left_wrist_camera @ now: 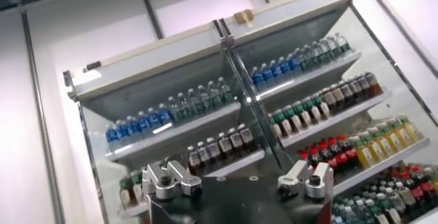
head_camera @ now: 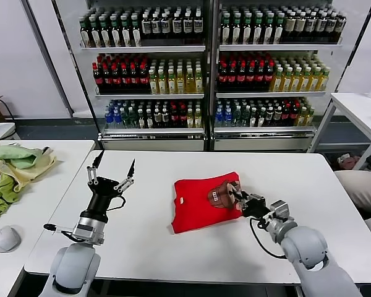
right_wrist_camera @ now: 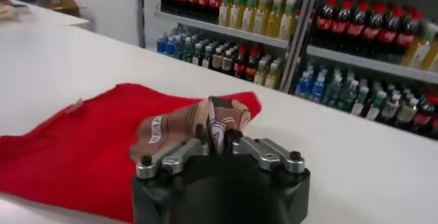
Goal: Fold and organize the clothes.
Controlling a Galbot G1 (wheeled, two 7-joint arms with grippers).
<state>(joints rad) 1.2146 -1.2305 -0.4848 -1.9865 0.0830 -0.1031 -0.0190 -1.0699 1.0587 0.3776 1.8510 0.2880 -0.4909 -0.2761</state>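
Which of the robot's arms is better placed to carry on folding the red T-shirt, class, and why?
The right. Its right gripper is pinching the printed fold at the red T-shirt's edge, while the left gripper is raised, open and empty, well clear of the shirt above the white table.

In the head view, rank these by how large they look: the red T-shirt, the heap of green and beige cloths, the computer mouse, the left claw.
1. Red T-shirt and cloth heap: look alike, and the heap is cut by the frame edge, so unranked.
2. Left claw, spread open above the table.
3. Computer mouse.
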